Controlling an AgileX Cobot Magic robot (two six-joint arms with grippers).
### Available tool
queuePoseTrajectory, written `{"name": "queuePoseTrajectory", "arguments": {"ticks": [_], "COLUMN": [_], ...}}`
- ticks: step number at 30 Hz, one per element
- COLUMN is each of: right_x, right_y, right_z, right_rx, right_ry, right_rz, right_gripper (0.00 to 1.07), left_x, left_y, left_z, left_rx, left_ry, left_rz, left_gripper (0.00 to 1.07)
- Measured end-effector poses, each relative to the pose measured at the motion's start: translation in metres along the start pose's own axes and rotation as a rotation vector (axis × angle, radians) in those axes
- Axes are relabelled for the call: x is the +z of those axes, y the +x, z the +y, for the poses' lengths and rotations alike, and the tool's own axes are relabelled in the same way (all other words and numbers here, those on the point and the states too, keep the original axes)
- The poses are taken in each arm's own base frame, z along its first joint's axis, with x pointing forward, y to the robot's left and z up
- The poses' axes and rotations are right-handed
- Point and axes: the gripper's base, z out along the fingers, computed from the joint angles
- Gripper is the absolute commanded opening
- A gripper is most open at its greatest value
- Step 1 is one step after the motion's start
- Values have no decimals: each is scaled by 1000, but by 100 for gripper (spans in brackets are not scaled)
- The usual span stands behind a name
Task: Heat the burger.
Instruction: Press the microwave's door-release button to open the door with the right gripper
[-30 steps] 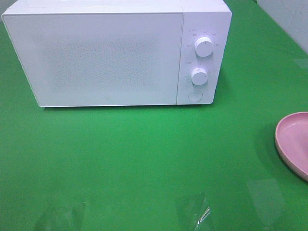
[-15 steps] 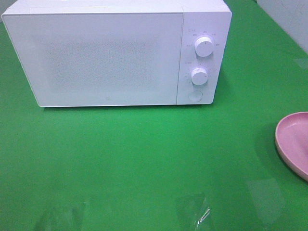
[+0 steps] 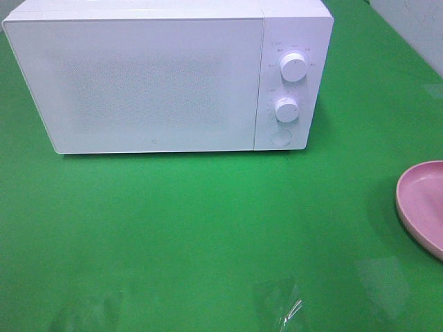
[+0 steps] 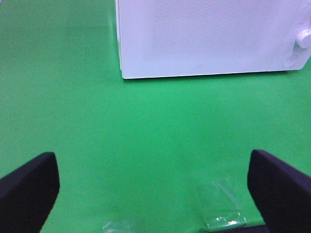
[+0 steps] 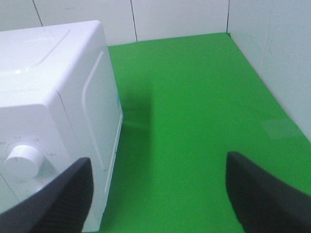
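Note:
The burger is out of view in every frame. A white microwave (image 3: 166,76) stands at the back of the green table with its door shut; it also shows as microwave (image 4: 209,36) and microwave (image 5: 53,111). My left gripper (image 4: 153,189) is open above bare green table in front of the microwave, nothing between its dark fingers (image 4: 29,187). My right gripper (image 5: 158,194) is open beside the microwave's right side, near its knob (image 5: 22,160), empty. Neither gripper shows in the exterior high view.
A round pink plate (image 3: 423,207), empty as far as it shows, sits at the right edge. Two knobs (image 3: 293,67) and a round button (image 3: 280,137) are on the microwave's panel. White walls (image 5: 272,58) bound the table on the right and behind.

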Motion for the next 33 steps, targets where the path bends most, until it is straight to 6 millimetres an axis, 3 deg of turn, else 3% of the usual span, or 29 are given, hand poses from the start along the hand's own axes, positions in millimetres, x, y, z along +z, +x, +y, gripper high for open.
{"name": "queuePoseTrajectory", "arguments": {"ticks": [7,16,27,33], "right_x": [0,-11,-15,1], "right_y": [18,30,31,53], "right_z": [-1,22,39,56], "right_rx": [-5,-78,-57,-84], "right_ry": [19,-14,-36,-65], "right_rz": [-142,-230,-256,-177], "right_gripper": [73,73,73,73], "left_x": [0,0,0,0], "left_y": [0,0,0,0], "left_z": [0,0,0,0], "left_rx": [0,0,0,0], "left_ry": [0,0,0,0], "left_rz": [0,0,0,0], "left_gripper": [98,98,98,98]}}
